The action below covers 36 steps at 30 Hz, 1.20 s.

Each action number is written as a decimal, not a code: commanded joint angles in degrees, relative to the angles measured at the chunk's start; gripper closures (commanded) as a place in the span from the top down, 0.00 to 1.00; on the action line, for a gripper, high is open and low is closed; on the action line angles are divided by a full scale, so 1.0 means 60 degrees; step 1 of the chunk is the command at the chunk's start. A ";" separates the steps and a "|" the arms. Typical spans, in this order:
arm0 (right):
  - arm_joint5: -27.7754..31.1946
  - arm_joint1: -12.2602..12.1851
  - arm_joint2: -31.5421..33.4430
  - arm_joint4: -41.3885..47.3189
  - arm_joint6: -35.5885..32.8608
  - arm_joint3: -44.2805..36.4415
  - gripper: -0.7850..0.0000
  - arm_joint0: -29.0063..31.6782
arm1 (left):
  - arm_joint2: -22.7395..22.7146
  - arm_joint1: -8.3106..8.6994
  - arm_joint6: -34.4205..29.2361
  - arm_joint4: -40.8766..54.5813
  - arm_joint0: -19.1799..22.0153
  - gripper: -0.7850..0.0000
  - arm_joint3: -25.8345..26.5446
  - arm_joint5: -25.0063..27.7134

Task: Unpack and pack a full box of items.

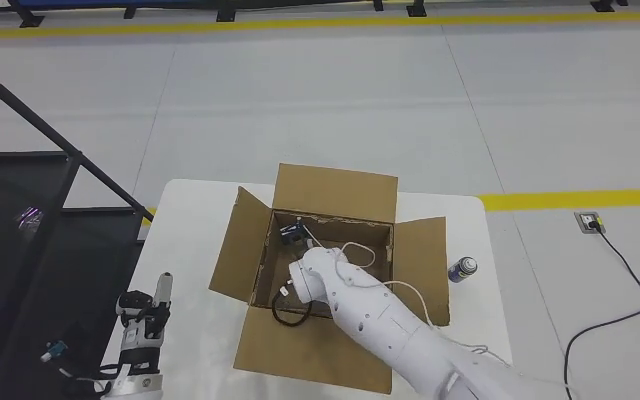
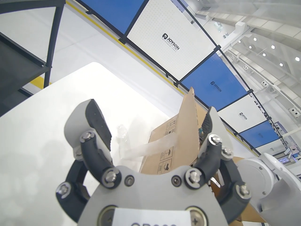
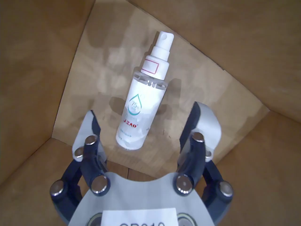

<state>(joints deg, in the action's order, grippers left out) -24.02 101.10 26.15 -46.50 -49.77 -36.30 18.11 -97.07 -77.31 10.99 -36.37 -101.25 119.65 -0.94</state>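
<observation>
The right end effector (image 3: 145,116) is wide open inside the box (image 3: 47,48), just above a white spray bottle (image 3: 143,99) lying on the box floor. The left end effector (image 2: 152,109), also wide open and empty, is over the bench (image 2: 70,90) beside the box.

White glossy right arm (image 1: 390,325), thin white cable (image 1: 352,245); left gripper (image 2: 152,109) and right gripper (image 3: 144,111): grey plates, silver screws, dark linkages

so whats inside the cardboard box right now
A white spray bottle lies on the box floor, with the open right claw just over it. The arm covers much of the rest from above.
</observation>
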 commanded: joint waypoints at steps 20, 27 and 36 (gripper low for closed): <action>0.0238 0.0914 0.0235 0.0053 0.0632 0.0946 0.00 -0.0397 | 0.0129 -0.0052 -0.0187 -0.0220 0.0298 1.00 -0.0127 -0.0156; -0.0864 0.0373 0.0469 -0.1292 -0.0261 -0.1331 0.00 0.0147 | 0.0307 -0.0063 -0.0365 -0.0403 0.0523 1.00 -0.0148 -0.0202; -0.1810 -0.0955 0.1622 -0.4604 -0.2466 -0.5878 0.00 0.1903 | 0.0372 -0.0075 -0.0427 -0.0534 0.0647 1.00 -0.0173 -0.0198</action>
<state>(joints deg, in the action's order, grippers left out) -34.68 96.31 34.70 -71.05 -62.82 -67.66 27.92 -94.83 -77.75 8.42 -39.54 -97.38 118.64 -2.18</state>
